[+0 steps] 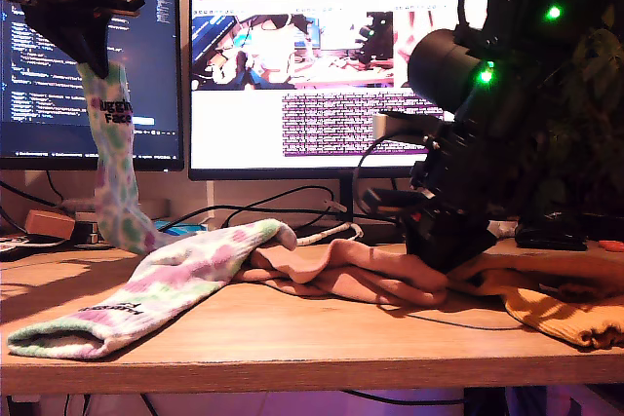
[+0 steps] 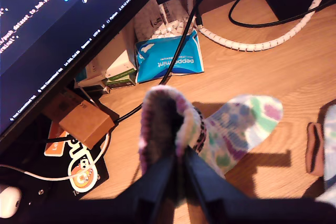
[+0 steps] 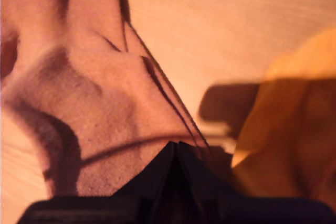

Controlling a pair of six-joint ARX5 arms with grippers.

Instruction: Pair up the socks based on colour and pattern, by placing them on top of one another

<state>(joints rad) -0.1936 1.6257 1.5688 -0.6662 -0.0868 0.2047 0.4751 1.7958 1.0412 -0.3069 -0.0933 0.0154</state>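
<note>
Plainly the pairing is only begun. My first gripper point(image 2: 181, 166), high at the exterior view's left, has its jaws pressed together on the cuff of one tie-dye sock point(image 1: 115, 168), which hangs down with its toe near the bench point(image 1: 292, 338). Its mate, the second tie-dye sock point(image 1: 156, 289), lies flat on the bench just below and toward the exterior view's right, so I judge this pair one lowering away from done; the two are not yet stacked.

My second gripper point(image 3: 176, 153) is down at the bench among the pink socks point(image 1: 351, 275), jaws closed to a point at the pink cloth; it looks like a pinch on a fold, though the view is too tight for me to be sure. The pink cloth lies bunched in the middle of the bench, and I cannot tell whether the two are properly laid one on the other. A yellow sock point(image 1: 565, 309) lies crumpled at the exterior view's right, beside the pink; whether both yellow ones are in that heap I cannot say.

Writing: the hanging sock bears black lettering, the lower word reading roughly "Face", the upper unclear. In the first wrist view a blue packet point(image 2: 168, 59) behind the sock reads "peppermint". The monitors' text is too small to read in the exterior view.
</note>
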